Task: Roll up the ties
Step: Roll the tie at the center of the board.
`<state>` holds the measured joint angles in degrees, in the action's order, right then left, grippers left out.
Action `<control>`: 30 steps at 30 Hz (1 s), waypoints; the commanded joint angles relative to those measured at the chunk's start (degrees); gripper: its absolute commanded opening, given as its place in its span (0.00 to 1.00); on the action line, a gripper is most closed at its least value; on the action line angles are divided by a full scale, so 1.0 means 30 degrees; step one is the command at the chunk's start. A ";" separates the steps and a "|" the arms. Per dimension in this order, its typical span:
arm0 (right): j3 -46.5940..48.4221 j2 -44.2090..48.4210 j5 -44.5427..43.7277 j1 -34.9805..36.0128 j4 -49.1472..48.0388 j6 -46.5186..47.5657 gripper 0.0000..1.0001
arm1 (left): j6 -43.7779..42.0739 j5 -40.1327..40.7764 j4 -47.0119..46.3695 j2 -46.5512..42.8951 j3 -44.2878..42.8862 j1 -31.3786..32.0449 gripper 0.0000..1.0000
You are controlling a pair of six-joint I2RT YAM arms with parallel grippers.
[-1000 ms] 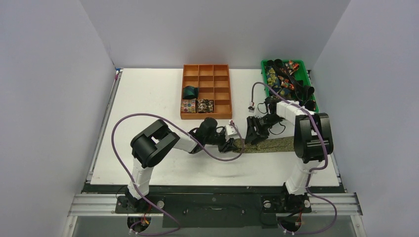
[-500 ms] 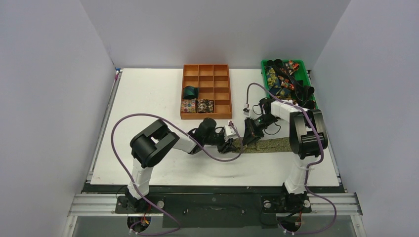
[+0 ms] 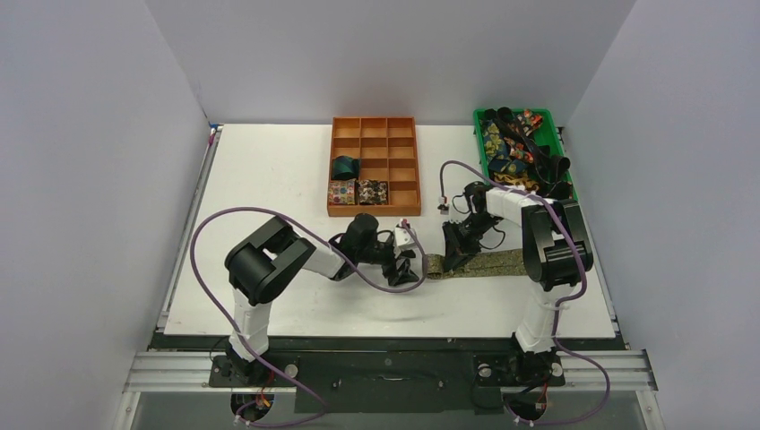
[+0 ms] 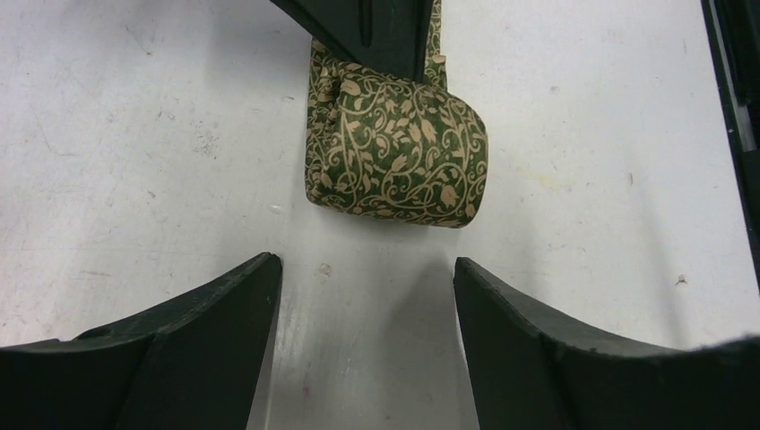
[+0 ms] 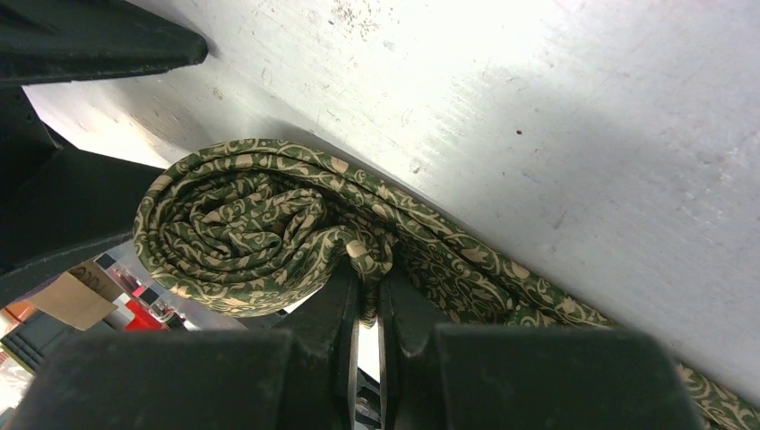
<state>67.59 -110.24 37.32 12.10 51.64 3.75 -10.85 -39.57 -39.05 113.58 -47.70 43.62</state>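
A green vine-patterned tie (image 3: 488, 262) lies on the white bench (image 3: 269, 179) at centre right, its left end wound into a small coil (image 4: 394, 152) and the rest stretched flat towards the right arm. The right claw (image 5: 366, 279) is pressed together, pinching a fold of the tie at the coil's edge, while the left claw (image 4: 363, 269) stands spread just beside the coil, touching nothing. Behind them, three rolled ties (image 3: 344, 167) sit in near-left compartments of an orange tray (image 3: 374, 212), and loose ties (image 3: 515, 148) fill a green bin (image 3: 478, 121) at far right.
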 commanded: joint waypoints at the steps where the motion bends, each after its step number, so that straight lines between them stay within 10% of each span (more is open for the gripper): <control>1: -0.0201 -0.1105 -0.3872 0.0182 -0.1562 0.0444 0.00 | 0.0992 -0.0993 -0.1384 0.0466 -0.0687 0.0323 0.70; 6: -0.0250 -0.1424 -0.4086 0.0195 -0.1883 0.0395 0.00 | 0.0985 -0.1695 -0.2946 0.1465 -0.1631 0.0956 0.73; 17: 0.0526 -0.2444 -0.4227 0.0735 -0.2139 0.0369 0.00 | 0.1575 -0.0967 -0.5508 0.3814 -0.3922 0.2027 0.39; 30: 0.0623 -0.2690 -0.4318 0.1022 -0.1915 0.1251 0.00 | 0.0923 0.0067 -0.5205 0.4347 -0.4077 0.2279 0.55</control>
<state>71.26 -113.40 35.97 13.26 55.44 3.77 -6.87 -37.95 -51.31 126.43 -60.12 50.65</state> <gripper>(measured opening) 0.038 0.586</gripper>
